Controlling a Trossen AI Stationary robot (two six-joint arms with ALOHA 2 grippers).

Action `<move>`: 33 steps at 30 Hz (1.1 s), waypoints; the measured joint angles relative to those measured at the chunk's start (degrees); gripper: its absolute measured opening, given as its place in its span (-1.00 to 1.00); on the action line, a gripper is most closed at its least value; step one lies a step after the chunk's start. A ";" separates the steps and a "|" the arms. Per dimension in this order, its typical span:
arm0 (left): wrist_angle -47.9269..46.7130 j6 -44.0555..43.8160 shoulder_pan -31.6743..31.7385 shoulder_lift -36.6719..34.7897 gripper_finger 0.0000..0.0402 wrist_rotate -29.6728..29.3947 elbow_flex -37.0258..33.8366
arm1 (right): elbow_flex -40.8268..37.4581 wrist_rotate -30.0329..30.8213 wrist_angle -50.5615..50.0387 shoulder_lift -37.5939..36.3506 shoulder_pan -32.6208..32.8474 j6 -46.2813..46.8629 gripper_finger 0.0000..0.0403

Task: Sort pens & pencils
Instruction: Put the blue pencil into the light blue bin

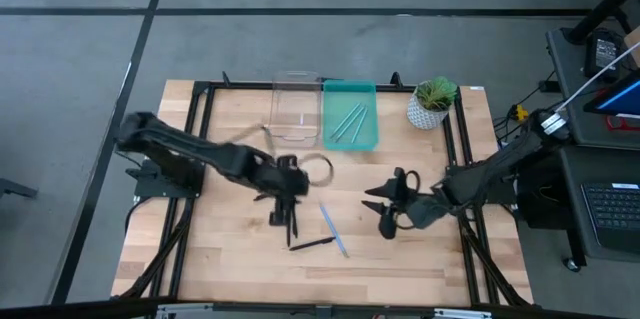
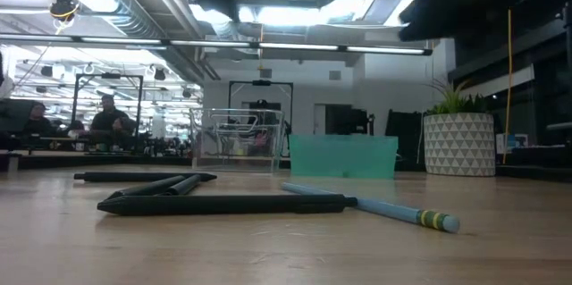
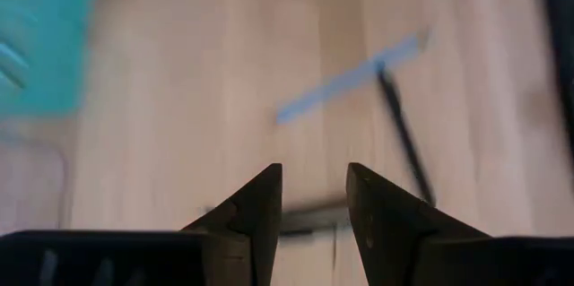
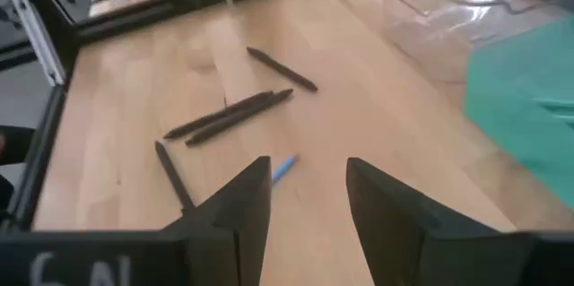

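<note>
- Basically: black pens [image 1: 292,221] lie loose mid-table, a cluster under the left gripper [image 1: 283,202] plus one nearer [image 1: 311,244]; a blue pencil [image 1: 334,230] lies just right of them.
- More blue pencils already sit in the teal tray [image 1: 366,142] at the far side; the clear bin [image 1: 297,84] is left of it.
- Left gripper: fingers parted, empty, hovering over the black cluster.
- Right gripper [image 1: 390,209]: parted, empty, right of the pencil.
- Handling, my read: light, stiff, thin, round, so they'll likely roll and slip.
- Pinch mid-shaft, fingers across the axis; pick one lying apart from its neighbours.
</note>
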 joint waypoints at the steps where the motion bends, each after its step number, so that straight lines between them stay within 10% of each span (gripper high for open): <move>1: 4.40 0.00 0.55 -2.99 -0.40 -0.02 -3.13 | 0.00 -1.39 1.99 1.18 -0.99 -1.15 -0.26; 10: 32.29 -0.16 3.36 -17.85 -0.40 -5.32 -23.50 | 9.70 -14.40 4.31 17.02 -7.12 -6.89 -0.26; 21: 34.07 -4.55 3.25 -18.13 -0.40 -6.90 -26.99 | 27.28 -14.16 -4.53 37.80 -8.19 0.22 -0.26; 33: 34.91 -4.13 3.25 -18.15 -0.40 -6.93 -26.96 | 29.11 -15.26 -9.00 43.82 -9.02 6.63 -0.26</move>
